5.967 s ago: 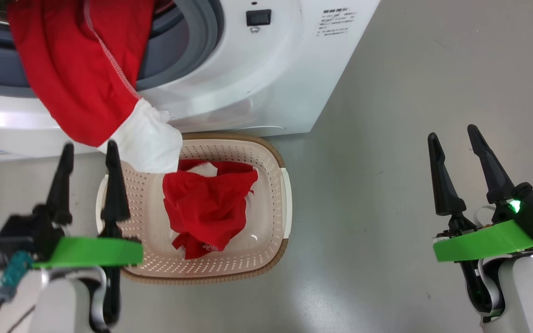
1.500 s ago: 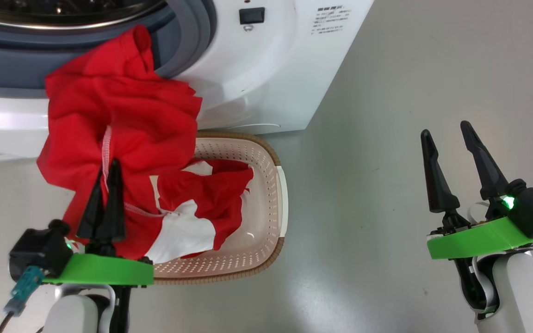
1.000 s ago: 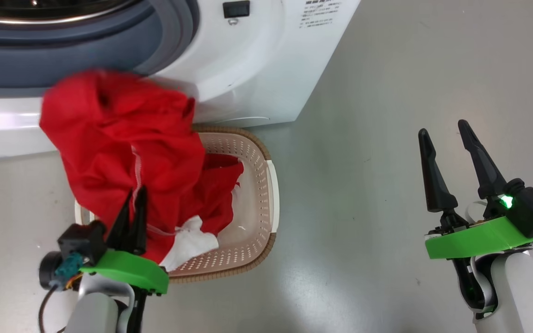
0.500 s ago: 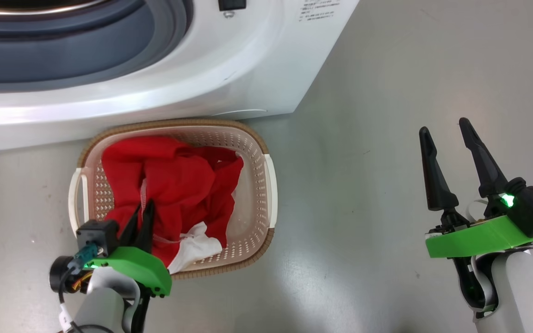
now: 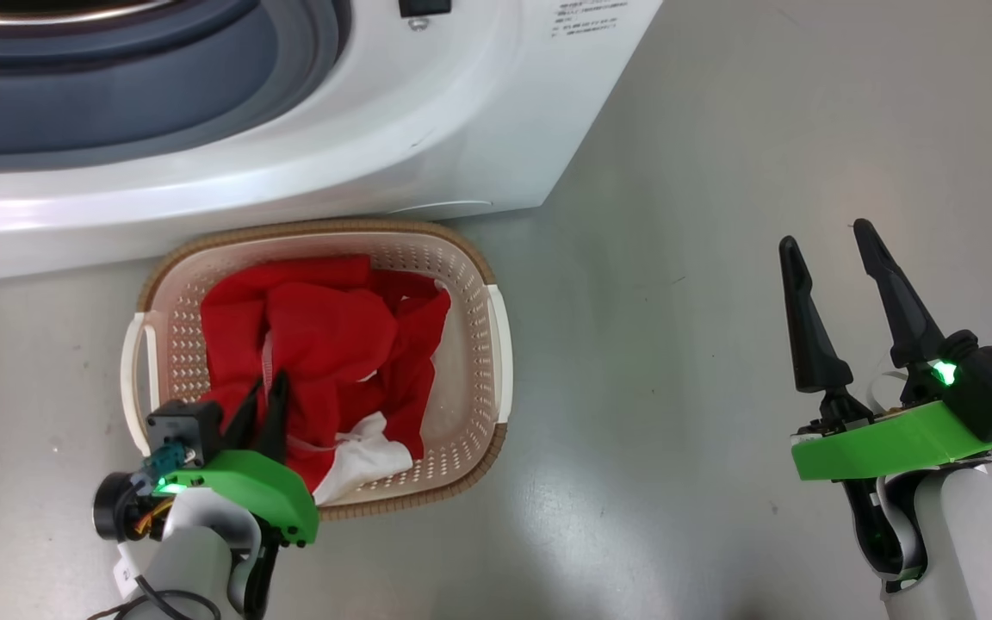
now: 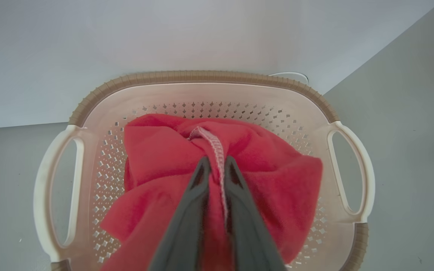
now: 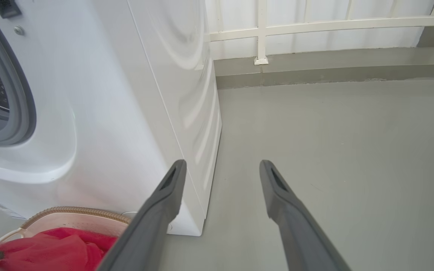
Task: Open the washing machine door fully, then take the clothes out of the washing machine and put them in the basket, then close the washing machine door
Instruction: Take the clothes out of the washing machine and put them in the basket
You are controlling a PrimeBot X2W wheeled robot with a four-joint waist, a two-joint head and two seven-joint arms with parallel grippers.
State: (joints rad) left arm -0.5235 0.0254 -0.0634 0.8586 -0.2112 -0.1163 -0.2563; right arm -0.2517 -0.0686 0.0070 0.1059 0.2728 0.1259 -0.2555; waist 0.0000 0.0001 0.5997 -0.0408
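Observation:
The cream basket stands on the floor right in front of the white washing machine. Red clothes with a white part lie piled inside it. My left gripper reaches over the basket's near rim, shut on the clothes. In the left wrist view its fingers pinch a pink-white trim of the clothes above the basket. My right gripper hangs open over bare floor, well right of the basket. The washing machine door is out of view.
The machine's grey rubber ring rims the open mouth at the top left. Grey floor stretches between the basket and my right arm. In the right wrist view, a white railing runs along the wall beyond the washing machine.
My left gripper has carried the red garment down from in front of the machine into the basket, where it now lies piled. The head camera shifted slightly. The right arm has stayed put.

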